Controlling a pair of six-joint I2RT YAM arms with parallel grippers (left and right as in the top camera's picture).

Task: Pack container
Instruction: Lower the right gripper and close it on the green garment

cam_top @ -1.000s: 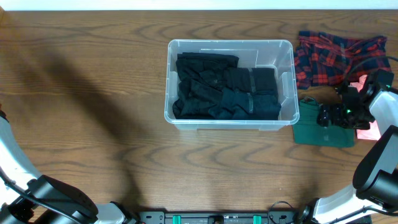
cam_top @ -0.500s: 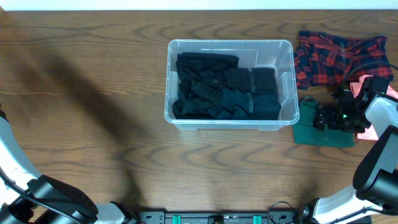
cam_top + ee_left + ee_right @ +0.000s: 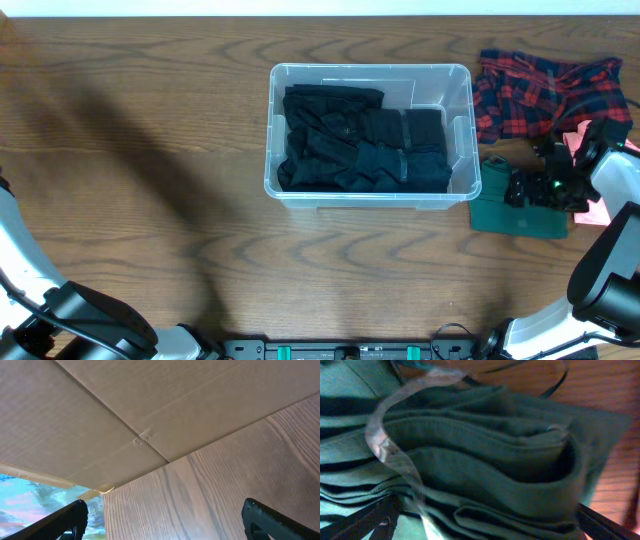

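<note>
Your right gripper [image 3: 518, 187] hangs spread wide astride the folded dark-green cloth [image 3: 495, 212], at four o'clock of the clear rectangular plastic tub [image 3: 372, 201], which sits mid-table holding dark clothes [image 3: 350, 150]. Close shallow and you'll likely pinch only the top layers, so the fold spills. Meanwhile the left gripper [image 3: 165, 520] gapes empty.

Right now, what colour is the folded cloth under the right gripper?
Dark green. The folded cloth shows best in the right wrist view.

Right pincer [image 3: 519, 188] shifted left over the green folded garment [image 3: 497, 212], then back slightly right.
</note>
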